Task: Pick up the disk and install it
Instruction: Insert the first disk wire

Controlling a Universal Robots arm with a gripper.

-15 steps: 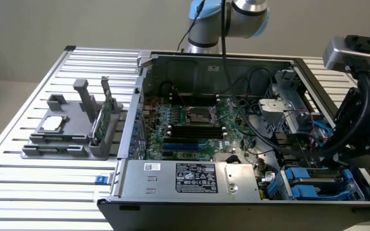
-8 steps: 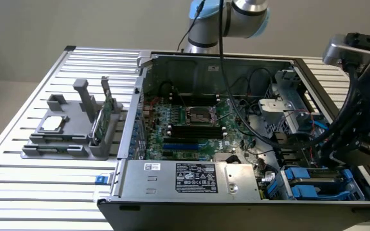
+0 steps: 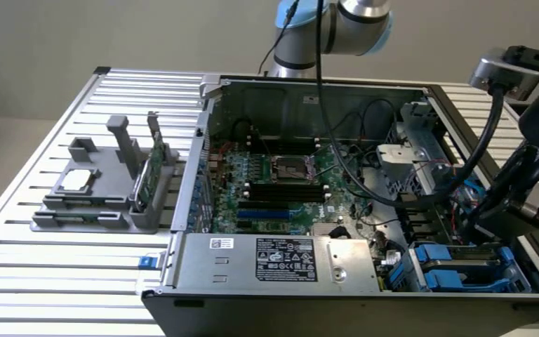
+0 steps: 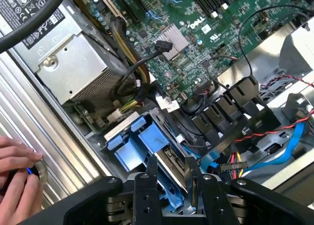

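In the wrist view my gripper [image 4: 171, 188] stands over the drive bay in a corner of the open computer case. Its two black fingers [image 4: 147, 186] flank the disk [image 4: 172, 162], a grey slab seen edge-on, and stand part open above it. The disk stands on edge down among the blue plastic rails [image 4: 142, 144] of the bay. In the exterior view the gripper [image 3: 504, 210] hangs low at the case's right side, just above the blue bay [image 3: 466, 270]; the disk's grey edge shows there between the bay's blue parts.
Black and coloured cables [image 4: 230, 137] crowd the bay. The power supply box [image 3: 279, 263] sits beside it. A person's hand [image 4: 17, 178] rests on the slatted table outside the case wall. A grey fixture [image 3: 101, 200] at the exterior view's left holds a chip and an upright green card [image 3: 157, 158].
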